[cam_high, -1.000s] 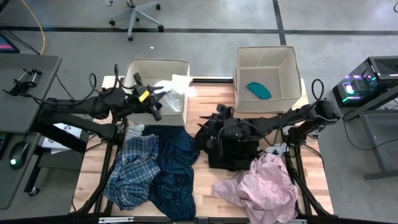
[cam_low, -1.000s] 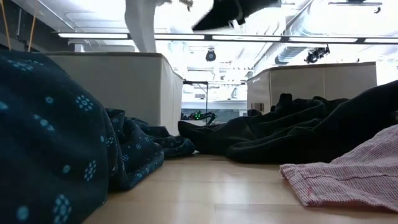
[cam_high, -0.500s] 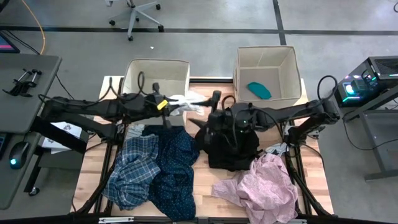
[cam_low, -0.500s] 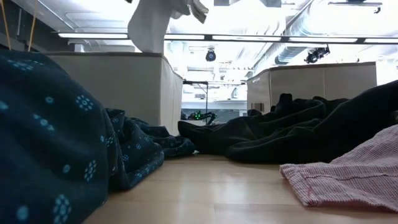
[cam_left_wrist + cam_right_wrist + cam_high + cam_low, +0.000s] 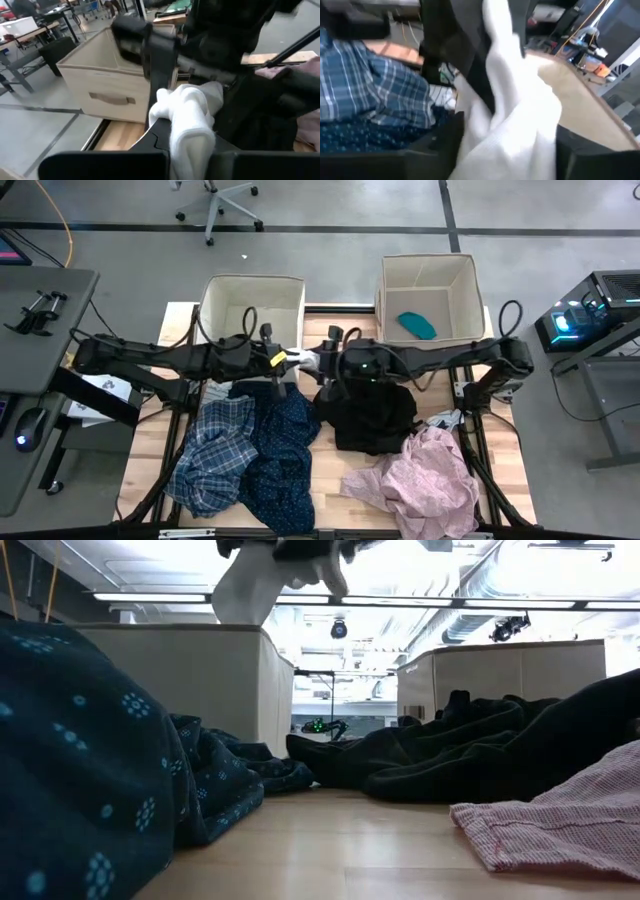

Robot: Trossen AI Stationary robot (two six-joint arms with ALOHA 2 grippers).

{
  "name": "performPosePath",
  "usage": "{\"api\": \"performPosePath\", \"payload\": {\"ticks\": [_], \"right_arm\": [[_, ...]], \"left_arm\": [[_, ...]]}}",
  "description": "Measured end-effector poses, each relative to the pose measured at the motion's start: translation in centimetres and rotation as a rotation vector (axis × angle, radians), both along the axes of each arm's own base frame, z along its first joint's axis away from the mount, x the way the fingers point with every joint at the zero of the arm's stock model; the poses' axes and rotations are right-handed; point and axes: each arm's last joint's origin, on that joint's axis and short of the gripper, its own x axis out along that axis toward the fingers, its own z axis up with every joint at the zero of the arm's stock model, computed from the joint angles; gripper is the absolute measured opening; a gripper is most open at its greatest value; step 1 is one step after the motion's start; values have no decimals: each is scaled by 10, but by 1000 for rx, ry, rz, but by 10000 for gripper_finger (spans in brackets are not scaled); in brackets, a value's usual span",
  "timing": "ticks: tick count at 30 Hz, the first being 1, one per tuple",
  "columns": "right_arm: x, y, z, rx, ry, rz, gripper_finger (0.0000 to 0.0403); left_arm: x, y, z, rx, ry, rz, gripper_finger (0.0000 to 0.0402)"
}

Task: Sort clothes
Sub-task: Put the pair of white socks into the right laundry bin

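Note:
My left gripper (image 5: 294, 359) is shut on a white sock (image 5: 306, 358), high above the table between the two beige boxes. My right gripper (image 5: 323, 358) faces it from the right. Its fingers are open and stand on either side of the sock (image 5: 515, 105). In the low view the sock (image 5: 245, 592) hangs at the top of the picture. The black garment (image 5: 375, 415), the pale pink garment (image 5: 420, 480), the plaid shirt (image 5: 213, 450) and the navy patterned shirt (image 5: 282, 450) lie on the table. A teal sock (image 5: 417, 325) lies in the right box. My left gripper pinches the white sock's middle (image 5: 192, 137) between its two fingers, coming level from the table's left. The sock's bunched end (image 5: 185, 102) sticks out past the fingertips, lifted clear of the table. My right gripper: I cannot tell whether its fingers touch the sock.
The left beige box (image 5: 250, 279) and the right beige box (image 5: 430, 260) stand at the table's far edge. Small socks (image 5: 440, 420) lie at the right by the pink garment. Bare wood shows at the near middle (image 5: 330, 840).
My left gripper has carried the white sock toward the table's right, from over the left box to the gap between the boxes. My right gripper has risen from the black garment and gone toward the left to meet the sock.

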Motion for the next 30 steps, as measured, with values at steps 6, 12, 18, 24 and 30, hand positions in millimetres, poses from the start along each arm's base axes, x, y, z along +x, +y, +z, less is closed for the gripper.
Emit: {"api": "performPosePath", "payload": {"ticks": [6,12,18,24,30], "right_arm": [[3,7,-10,-6,47,-27,47],[-14,22,-5,-74,112,-211,23],[-65,16,42,-299,105,-565,10],[-131,-47,91,-434,145,-972,8],[-194,-116,95,-293,190,-1246,20]], "left_arm": [[-3,-1,-2,-21,35,-31,55],[-23,3,-3,-29,122,66,142],[-44,9,-7,-35,208,264,172],[-50,10,-12,-65,250,313,174],[-50,9,-13,-71,259,316,174]]}}
